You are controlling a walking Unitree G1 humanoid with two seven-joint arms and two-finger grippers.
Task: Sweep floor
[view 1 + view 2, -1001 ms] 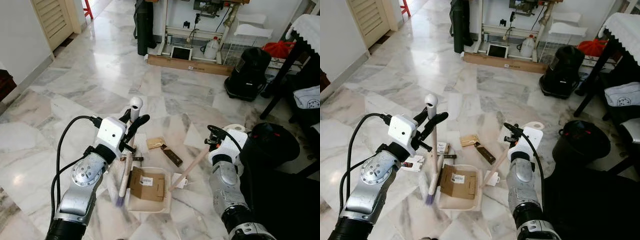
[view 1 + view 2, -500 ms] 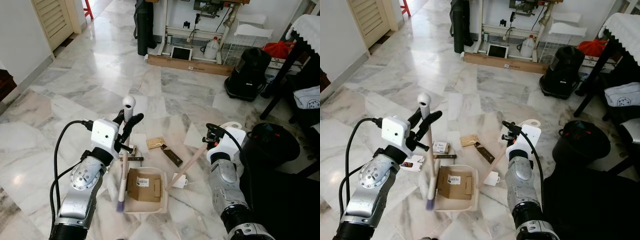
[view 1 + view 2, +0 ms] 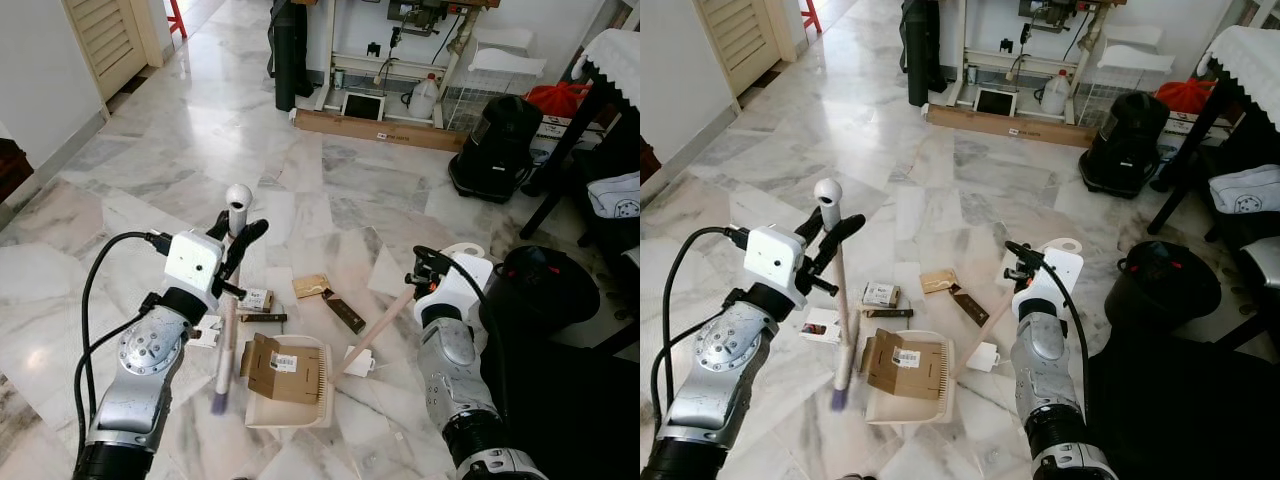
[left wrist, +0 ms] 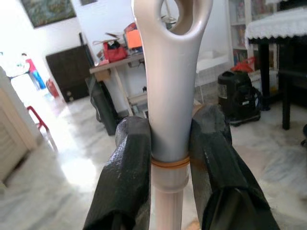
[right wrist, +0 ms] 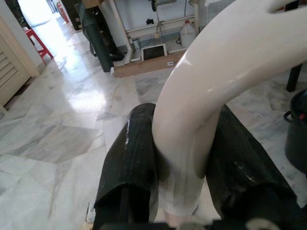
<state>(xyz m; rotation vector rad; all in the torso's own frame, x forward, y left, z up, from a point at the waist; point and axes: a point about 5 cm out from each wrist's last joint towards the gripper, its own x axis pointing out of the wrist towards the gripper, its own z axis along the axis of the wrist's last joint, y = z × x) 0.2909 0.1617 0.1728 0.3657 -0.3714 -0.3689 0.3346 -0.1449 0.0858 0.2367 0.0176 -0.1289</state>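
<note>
A lived-in home is shown — marble floor [image 3: 180,150], louvred door [image 3: 105,40] far left, lace-covered table [image 3: 615,50] far right, a black bin [image 3: 545,290] nearby.

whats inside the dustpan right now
A flattened brown cardboard box with a white label lies in the cream plastic dustpan, covering most of its floor; anything beneath is hidden.

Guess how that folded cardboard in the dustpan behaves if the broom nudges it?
The cardboard looks thin and light, so it would likely slide or flip rather than resist. One flap stands up at its left edge, which the broom could catch. It overhangs the dustpan rim slightly, so it may tip out.
</note>
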